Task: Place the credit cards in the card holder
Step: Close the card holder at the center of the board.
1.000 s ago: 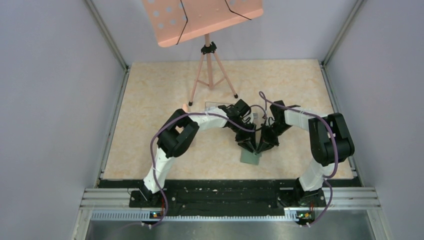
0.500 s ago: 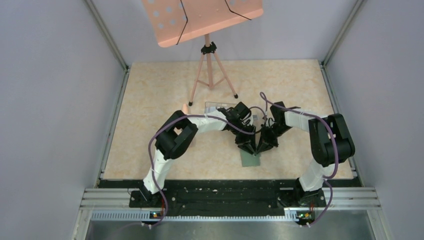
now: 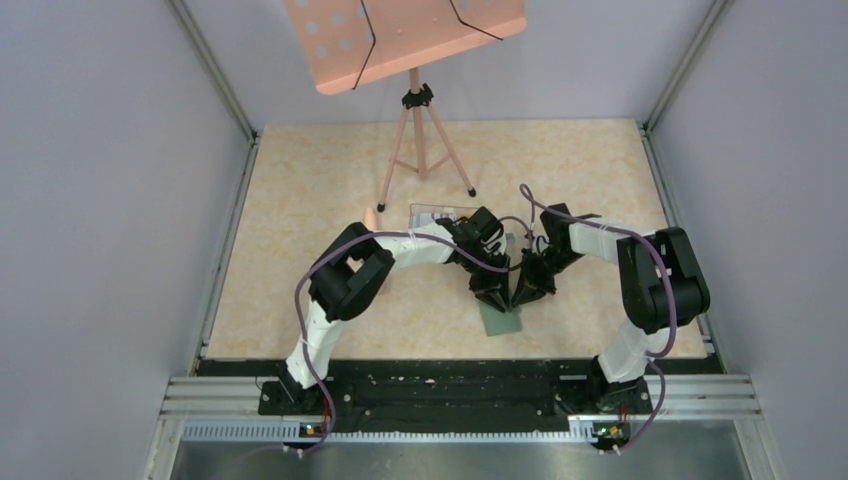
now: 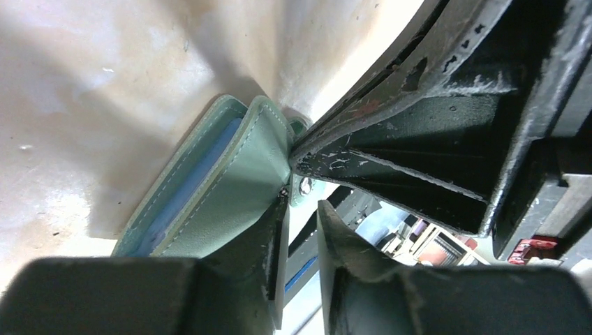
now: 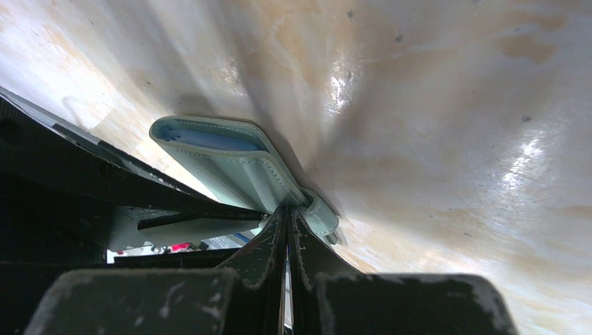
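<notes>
Both my arms bend inward, wrists tipped down over the card holder (image 3: 500, 320). My left claw (image 3: 495, 301) stands slightly apart. My right claw (image 3: 515, 300) is pinched together, tips at its flap.

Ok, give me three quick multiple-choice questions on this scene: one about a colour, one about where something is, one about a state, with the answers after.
1. What colour is the music stand at the far side of the table?
A) black
B) salmon pink
C) green

2. Where does the card holder lie?
A) at the foot of the music stand
B) off the table
C) on the table, under the tips of both arms

3. How is the right gripper?
A) shut on the card holder's edge
B) wide open in the air
C) shut on an orange card

Answers:
1 B: its desk and legs show pink in the top view.
2 C: the green card holder shows just nearer than the meeting fingertips.
3 A: the right wrist view shows its fingers pressed together on the green cover.
</notes>
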